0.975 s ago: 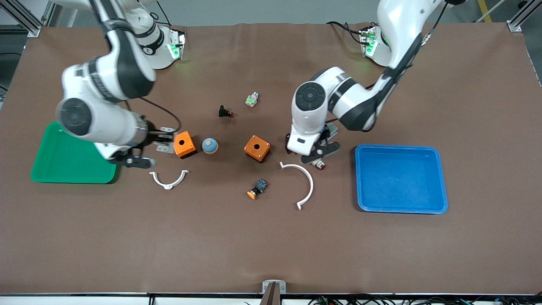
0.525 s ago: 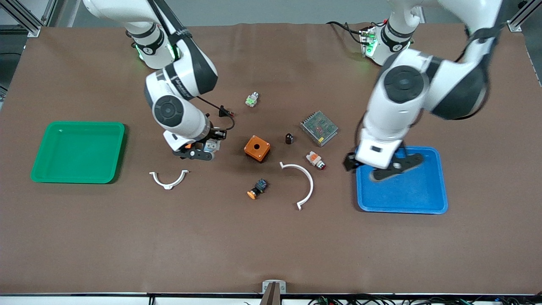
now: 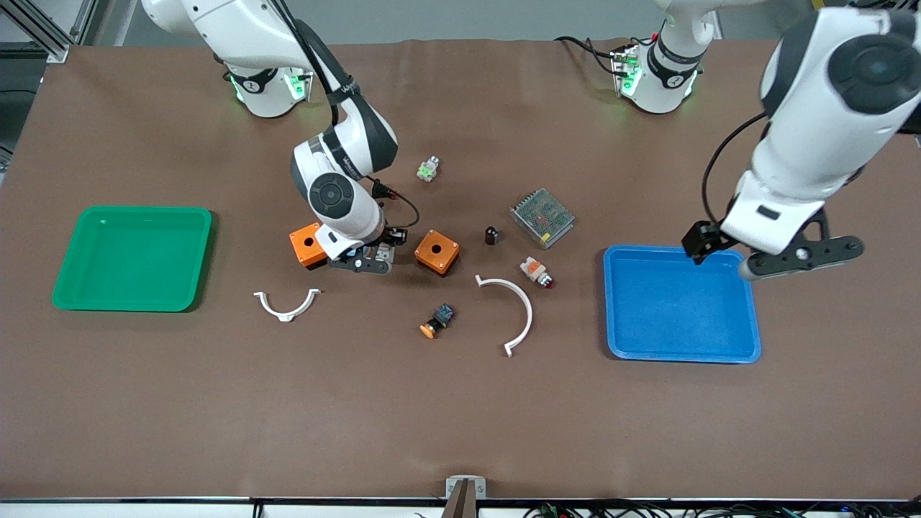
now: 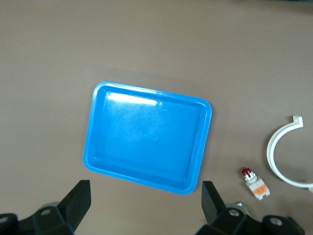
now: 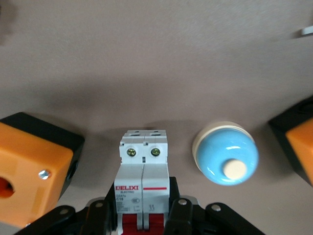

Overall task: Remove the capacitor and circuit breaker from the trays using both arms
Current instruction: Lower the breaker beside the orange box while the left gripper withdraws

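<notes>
The breaker (image 5: 143,178), a white-grey block with red levers, sits between the fingers of my right gripper (image 5: 143,215), which is shut on it. In the front view this gripper (image 3: 363,259) is low between two orange boxes (image 3: 307,244) (image 3: 437,252), and a bit of the breaker (image 3: 386,251) shows. The capacitor (image 3: 491,235), a tiny black cylinder, stands on the table beside the grey finned unit (image 3: 542,216). My left gripper (image 3: 773,252) is open and empty, up over the blue tray's (image 3: 680,352) edge toward the left arm's end; the left wrist view (image 4: 145,196) shows its wide-apart jaws.
A blue dome (image 5: 226,159) lies beside the breaker. A white-and-orange push button (image 3: 536,271), a large white arc (image 3: 522,309), an orange-capped part (image 3: 436,321), a small white arc (image 3: 286,306), a black flared part (image 3: 381,190) and a green-white part (image 3: 427,170) lie about. The green tray (image 3: 133,298) is at the right arm's end.
My right gripper has moved with the breaker from beside the green tray to between the orange boxes. My left gripper has left the capacitor area and swung up past the blue tray.
</notes>
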